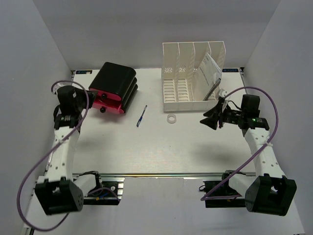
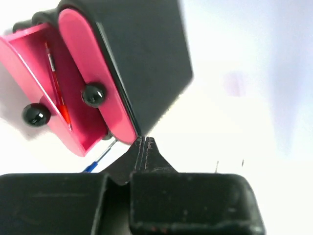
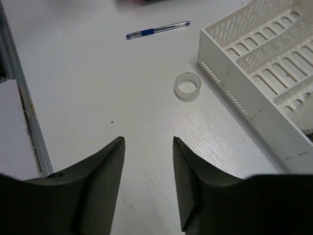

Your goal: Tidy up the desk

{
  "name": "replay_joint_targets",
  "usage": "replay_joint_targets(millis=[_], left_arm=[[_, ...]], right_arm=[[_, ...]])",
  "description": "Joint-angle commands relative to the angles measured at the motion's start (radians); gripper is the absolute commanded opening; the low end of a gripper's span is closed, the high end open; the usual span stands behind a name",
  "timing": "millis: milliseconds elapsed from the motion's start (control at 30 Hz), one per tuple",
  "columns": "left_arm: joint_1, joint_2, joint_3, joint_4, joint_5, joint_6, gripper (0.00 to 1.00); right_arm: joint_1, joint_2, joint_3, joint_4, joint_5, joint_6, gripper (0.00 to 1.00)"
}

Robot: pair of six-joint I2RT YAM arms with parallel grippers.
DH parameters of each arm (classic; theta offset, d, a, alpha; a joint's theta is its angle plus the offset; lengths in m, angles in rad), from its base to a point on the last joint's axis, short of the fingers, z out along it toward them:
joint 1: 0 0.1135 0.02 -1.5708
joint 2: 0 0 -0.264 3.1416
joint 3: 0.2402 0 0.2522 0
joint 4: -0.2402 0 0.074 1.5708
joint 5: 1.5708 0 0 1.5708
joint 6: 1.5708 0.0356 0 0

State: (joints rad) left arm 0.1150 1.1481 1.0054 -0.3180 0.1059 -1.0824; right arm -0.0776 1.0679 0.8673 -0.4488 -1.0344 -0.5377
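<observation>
1. Across the floor of the grey-walled booth the counter [image 1: 161,152] spreads under everything, with a rail along its near edge.
2. At the back stands a rack [image 1: 190,73] with papers in its right slot.
3. Back left lies a black case [image 1: 115,85], pink inside. The left tool [image 2: 145,141] hovers just beside it, clenched on nothing.
4. The right tool [image 3: 147,141] is released and empty, beside the rack.
5. The pen [image 1: 141,116] and ring [image 1: 171,118] lie loose mid-counter, so this looks like a pause between pickups. Next, I'd guess, the right tool must drop astride the ring.

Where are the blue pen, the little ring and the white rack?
blue pen [image 3: 157,29]: right wrist view, middle of its barrel.
little ring [image 3: 187,96]: right wrist view, its near wall.
white rack [image 1: 186,105]: top view, its low front wall.
</observation>
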Motion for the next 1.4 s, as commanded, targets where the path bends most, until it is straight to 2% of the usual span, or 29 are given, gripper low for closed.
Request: replay_joint_targets(millis=[0, 33, 67, 100, 133, 233, 333, 367, 400, 433, 533, 600, 633, 733, 833, 1000, 1200, 1367], left_arm=[[-0.006, -0.137, -0.088, -0.001, 0.058, 0.191, 0.09], [-0.006, -0.161, -0.117, 0.019, 0.098, 0.228, 0.18], [0.008, -0.201, -0.179, 0.063, 0.209, 0.301, 0.28], [0.008, -0.208, -0.201, 0.075, 0.257, 0.344, 0.39], [0.008, -0.208, -0.214, 0.070, 0.321, 0.398, 0.56], [0.008, -0.169, -0.214, -0.035, 0.357, 0.603, 0.64], [0.008, -0.174, -0.246, -0.058, 0.370, 0.706, 0.65], [0.008, -0.185, -0.261, -0.047, 0.373, 0.720, 0.65], [0.008, -0.212, -0.280, -0.046, 0.371, 0.734, 0.65], [0.008, -0.232, -0.284, -0.046, 0.361, 0.757, 0.66], [-0.008, -0.319, -0.280, -0.076, 0.238, 0.779, 0.66], [-0.008, -0.372, -0.281, -0.084, 0.169, 0.771, 0.65], [-0.008, -0.417, -0.289, -0.084, 0.152, 0.770, 0.65], [-0.008, -0.470, -0.288, -0.082, 0.101, 0.771, 0.63], [-0.008, -0.481, -0.284, -0.087, 0.074, 0.770, 0.61], [0.002, -0.493, -0.278, -0.092, 0.067, 0.771, 0.61], [0.002, -0.505, -0.278, -0.085, 0.080, 0.771, 0.60], [0.002, -0.515, -0.278, -0.084, 0.081, 0.771, 0.60]], right_arm=[[0.013, -0.017, -0.024, -0.089, -0.148, -0.229, 0.54], [0.018, -0.017, -0.025, -0.122, -0.179, -0.355, 0.58], [0.042, -0.022, -0.024, -0.189, -0.229, -0.420, 0.65], [0.058, -0.025, -0.022, -0.217, -0.252, -0.495, 0.69], [0.067, -0.026, -0.021, -0.241, -0.259, -0.619, 0.71], [0.201, -0.010, 0.004, -0.214, -0.179, -0.695, 0.74], [0.355, 0.087, 0.097, -0.195, -0.032, -0.766, 0.74], [0.387, 0.118, 0.148, -0.186, 0.061, -0.787, 0.73], [0.492, 0.150, 0.173, -0.173, 0.120, -0.789, 0.73], [0.527, 0.211, 0.186, -0.157, 0.219, -0.792, 0.71], [0.672, 0.337, 0.239, -0.053, 0.357, -0.782, 0.67], [0.726, 0.426, 0.351, -0.051, 0.477, -0.742, 0.58], [0.754, 0.523, 0.404, -0.077, 0.538, -0.745, 0.50], [0.815, 0.683, 0.586, -0.126, 0.626, -0.768, 0.38], [0.841, 0.791, 0.696, -0.111, 0.693, -0.827, 0.35], [0.904, 0.952, 0.783, -0.059, 0.842, -0.968, 0.38], [0.921, 1.046, 0.788, 0.093, 0.902, -1.024, 0.40], [0.926, 1.110, 0.825, 0.117, 0.945, -1.088, 0.42]])
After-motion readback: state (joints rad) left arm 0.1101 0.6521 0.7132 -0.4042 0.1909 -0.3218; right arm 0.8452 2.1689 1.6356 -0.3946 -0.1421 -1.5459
